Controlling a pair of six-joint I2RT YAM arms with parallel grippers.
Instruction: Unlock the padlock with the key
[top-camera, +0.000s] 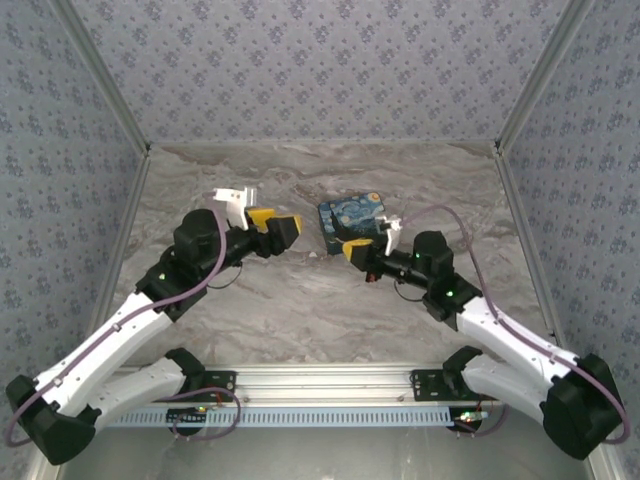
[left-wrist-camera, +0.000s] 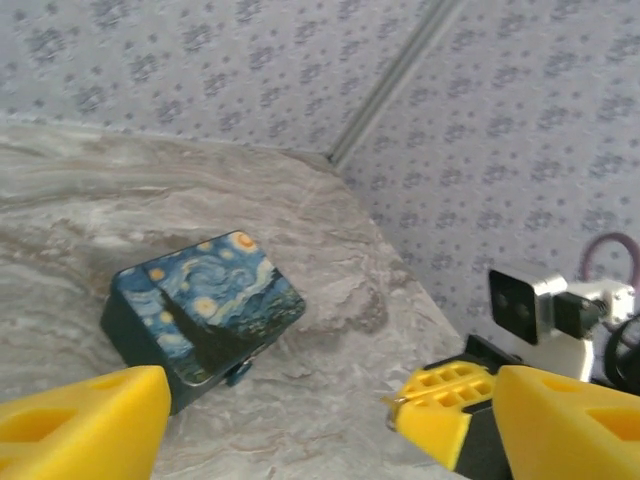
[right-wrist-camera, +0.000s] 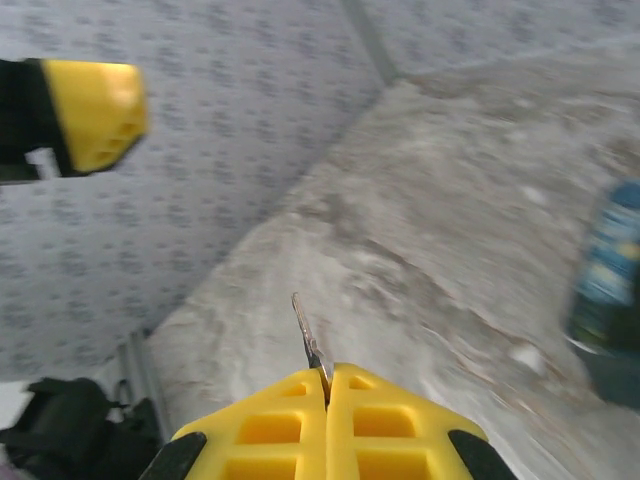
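Note:
The thin dark metal key (right-wrist-camera: 310, 335) sticks out from my right gripper (right-wrist-camera: 328, 375), which is shut on its head. In the left wrist view that gripper (left-wrist-camera: 432, 405) hangs right of the Starry-Night box (left-wrist-camera: 205, 305), key tip pointing left. A tiny blue-teal padlock (left-wrist-camera: 238, 373) peeks out at the box's near front edge, mostly hidden beneath it. My left gripper (left-wrist-camera: 330, 425) is open, with nothing between its fingers, and sits a short way from the box. From above, the left gripper (top-camera: 282, 227) and right gripper (top-camera: 352, 250) face each other beside the box (top-camera: 350, 218).
The marble tabletop (top-camera: 300, 310) is walled by patterned panels on three sides. A corner rail (left-wrist-camera: 390, 80) rises behind the box. The right arm's wrist camera (left-wrist-camera: 525, 305) and cable are close to my left gripper's right finger.

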